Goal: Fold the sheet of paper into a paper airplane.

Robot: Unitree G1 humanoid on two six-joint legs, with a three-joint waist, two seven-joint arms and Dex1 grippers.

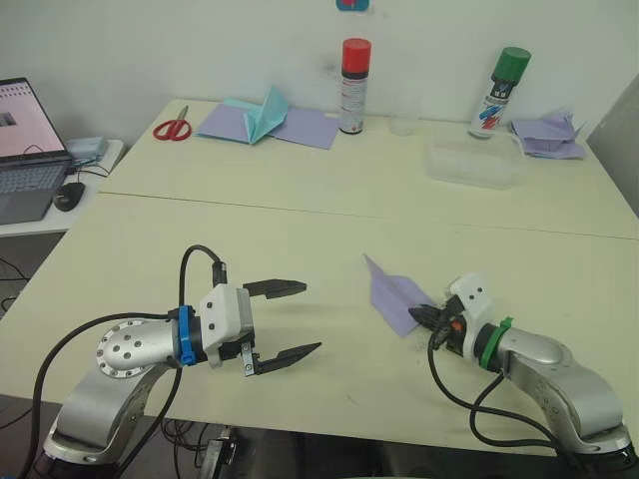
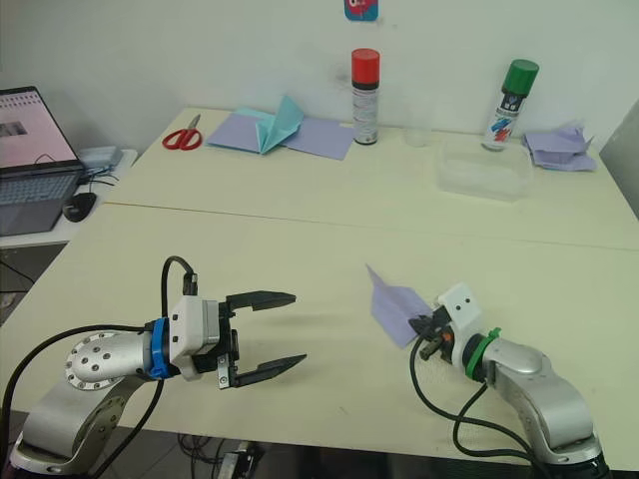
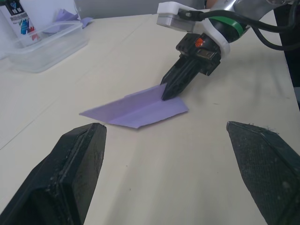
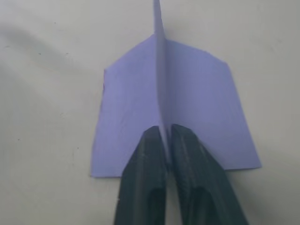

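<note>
The sheet of paper lies on the pale table as a small lavender paper airplane [image 1: 392, 294], nose pointing away from me, wings flat and centre ridge upright. My right gripper [image 1: 421, 316] is shut on the tail end of that ridge, its black fingers [image 4: 145, 187] pressed together around the fold. In the right wrist view the paper airplane [image 4: 197, 108] spreads out to both sides of the ridge. My left gripper [image 1: 312, 317] hovers open and holds nothing, well to the left of the plane and facing it. The left wrist view shows the plane [image 3: 136, 110] between its wide-apart fingers [image 3: 70, 178].
Along the back of the table stand red scissors [image 1: 172, 128], a teal tent-shaped paper on lavender sheets [image 1: 262, 118], a red-capped can [image 1: 353, 85], a green-capped can [image 1: 499, 92], a clear plastic box [image 1: 474, 163] and lavender scraps [image 1: 547, 135]. A laptop [image 1: 25, 150] sits far left.
</note>
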